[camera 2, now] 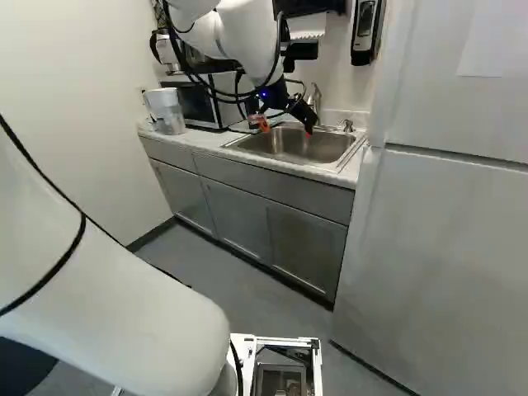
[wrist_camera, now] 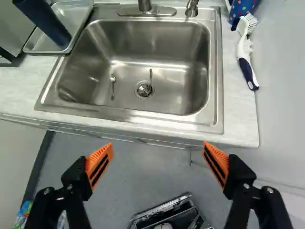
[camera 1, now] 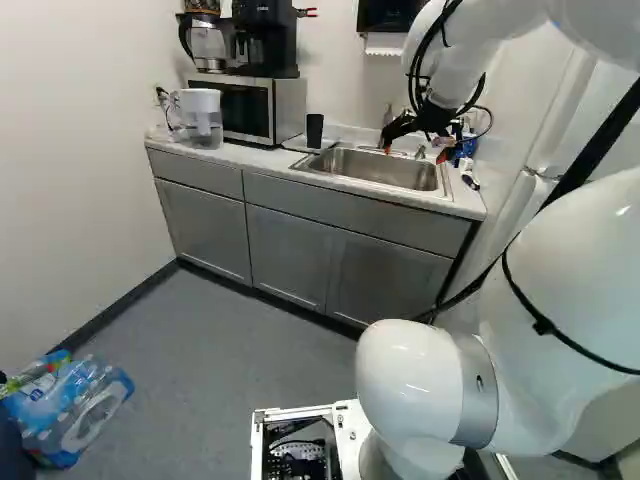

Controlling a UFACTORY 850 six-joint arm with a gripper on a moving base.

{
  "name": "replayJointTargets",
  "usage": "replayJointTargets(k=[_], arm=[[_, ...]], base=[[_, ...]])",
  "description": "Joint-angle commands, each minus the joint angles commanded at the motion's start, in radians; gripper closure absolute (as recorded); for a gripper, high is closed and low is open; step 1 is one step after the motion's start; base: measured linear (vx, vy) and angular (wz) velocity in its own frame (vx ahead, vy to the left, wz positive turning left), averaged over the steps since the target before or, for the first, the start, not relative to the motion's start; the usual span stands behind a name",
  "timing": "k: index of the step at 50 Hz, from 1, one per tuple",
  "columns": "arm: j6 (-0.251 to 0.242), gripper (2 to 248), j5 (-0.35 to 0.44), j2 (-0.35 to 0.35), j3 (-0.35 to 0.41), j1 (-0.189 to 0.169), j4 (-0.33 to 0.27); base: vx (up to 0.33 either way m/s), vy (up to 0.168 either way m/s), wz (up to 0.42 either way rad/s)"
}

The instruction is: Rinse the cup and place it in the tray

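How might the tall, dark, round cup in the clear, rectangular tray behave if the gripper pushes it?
The cup looks tall and narrow, so a high push may tip it. Its smooth side could slip under light contact. The tray's raised rim would probably stop its base from sliding far.

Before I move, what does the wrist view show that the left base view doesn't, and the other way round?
Only the wrist view shows the sink's floor: the drain, a small spoon and a thin metal utensil reaching the drain.

Only the left base view shows the water pitcher and the coffee maker.

Both show the sink, the dark cup at the tray beside it, the white-and-blue brush, and the open gripper.
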Motion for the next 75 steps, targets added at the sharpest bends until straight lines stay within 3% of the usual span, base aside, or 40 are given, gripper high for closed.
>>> replayJointTargets(k=[46,75], arm=[[0.0,3,0.005,0.0,0.003,0.001,0.0],[-0.002,3,0.084,0.005,0.055,0.02,-0.002]], base=[[-0.003,0.0,0.0],[0.0,0.0,0.0]])
